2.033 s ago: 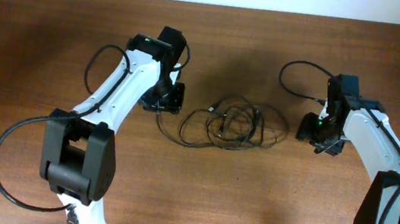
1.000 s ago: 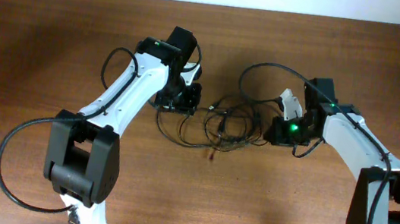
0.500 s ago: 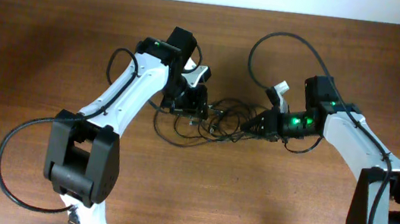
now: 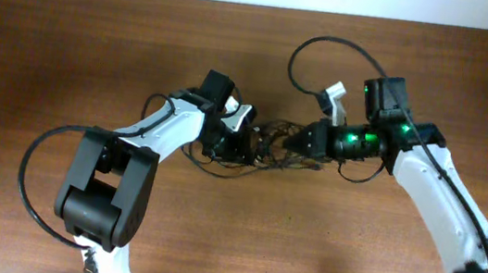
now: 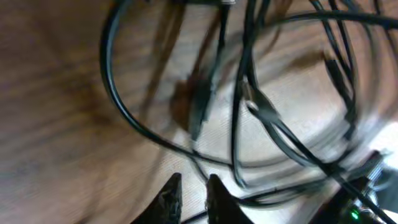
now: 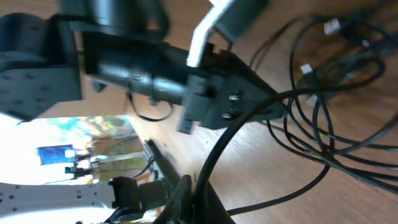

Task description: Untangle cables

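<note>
Black cables (image 4: 271,157), bunched, stretched left-right

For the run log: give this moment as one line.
cables: knotted bunch | left end effector: at bunch, grip unclear | right end effector: shut on one cable

Left pincer (image 5: 191,190), right pincer (image 4: 292,141): two. One knot of cables (image 4: 266,150), perhaps three or four cords. One table (image 4: 48,57).

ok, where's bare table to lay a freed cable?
Free: the far-left corner of the table, and the near centre in front of the cables. Crowded: mid-table, where left gripper and right gripper meet the cables.
</note>
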You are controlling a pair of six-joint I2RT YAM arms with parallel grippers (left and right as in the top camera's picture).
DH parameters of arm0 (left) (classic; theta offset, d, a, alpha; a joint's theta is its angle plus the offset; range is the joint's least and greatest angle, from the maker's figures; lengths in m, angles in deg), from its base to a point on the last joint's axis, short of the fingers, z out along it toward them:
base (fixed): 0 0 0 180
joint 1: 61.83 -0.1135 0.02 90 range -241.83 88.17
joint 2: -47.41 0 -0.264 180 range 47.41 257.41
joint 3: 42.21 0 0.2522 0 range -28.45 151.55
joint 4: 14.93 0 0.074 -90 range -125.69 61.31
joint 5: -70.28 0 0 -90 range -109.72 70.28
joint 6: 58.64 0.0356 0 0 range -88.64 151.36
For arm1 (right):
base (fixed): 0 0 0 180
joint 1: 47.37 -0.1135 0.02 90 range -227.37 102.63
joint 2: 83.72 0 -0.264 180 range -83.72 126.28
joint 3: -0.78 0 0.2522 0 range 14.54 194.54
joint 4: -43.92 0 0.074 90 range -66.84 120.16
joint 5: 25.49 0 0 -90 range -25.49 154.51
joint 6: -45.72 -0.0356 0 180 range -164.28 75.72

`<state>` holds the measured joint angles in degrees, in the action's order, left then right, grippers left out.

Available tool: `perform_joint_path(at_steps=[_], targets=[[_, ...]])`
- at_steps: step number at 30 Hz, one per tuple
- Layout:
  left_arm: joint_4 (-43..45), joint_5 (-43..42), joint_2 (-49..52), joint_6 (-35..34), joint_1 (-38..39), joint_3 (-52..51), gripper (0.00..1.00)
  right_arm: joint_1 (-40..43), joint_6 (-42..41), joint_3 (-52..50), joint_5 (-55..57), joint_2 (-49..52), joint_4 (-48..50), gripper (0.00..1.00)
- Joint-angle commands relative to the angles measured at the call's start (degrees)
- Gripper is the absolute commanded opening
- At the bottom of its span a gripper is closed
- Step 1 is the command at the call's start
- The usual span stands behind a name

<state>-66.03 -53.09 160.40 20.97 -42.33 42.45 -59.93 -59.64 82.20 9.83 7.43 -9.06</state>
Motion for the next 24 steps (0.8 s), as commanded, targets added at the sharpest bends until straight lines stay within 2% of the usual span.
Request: perform_joint_path(at_steps=[1,2,8,11,18,20,22,23,24], targets=[[1.7,4.5,-0.1,-0.9,0.0,-0.6,0.04,-2.9,-1.7,5.0,5.7,-5.9,-1.6,0.04],[1.8,6.3,-0.1,-0.9,0.0,-0.6,0.0,-3.6,-1.7,6.7,8.5,-7.3,-3.8,0.04],[1.8,16.3,-0.1,-4.7,0.0,-1.9,0.0,-6.6,-1.7,22.8,25.9,-10.8,-19.3,0.04],[3.1,17.2,-0.1,-5.0,-0.1,-3.9,0.0,-7.4,-1.6,28.4,35.6,-10.8,-24.3,0.04],[4.2,20.6,-0.1,-5.0,-0.2,-6.8,0.0,-7.4,-0.5,33.6,34.1,-10.8,-25.1,0.04],[2.8,18.2,-0.2,-4.9,-0.7,-5.4,0.01,-7.4,0.1,35.1,32.4,-10.8,-25.1,0.04],[-0.6,10.6,-0.6,-2.2,-2.3,-1.2,0.04,-7.3,0.0,35.3,32.4,-10.8,-24.9,0.04],[-3.2,4.6,-1.2,0.3,-3.7,2.3,0.07,-7.3,0.0,35.3,32.4,-10.8,-24.8,0.04],[-5.3,-0.7,-1.9,2.7,-4.5,5.2,0.15,-7.3,0.0,35.3,32.4,-10.8,-24.8,0.04]])
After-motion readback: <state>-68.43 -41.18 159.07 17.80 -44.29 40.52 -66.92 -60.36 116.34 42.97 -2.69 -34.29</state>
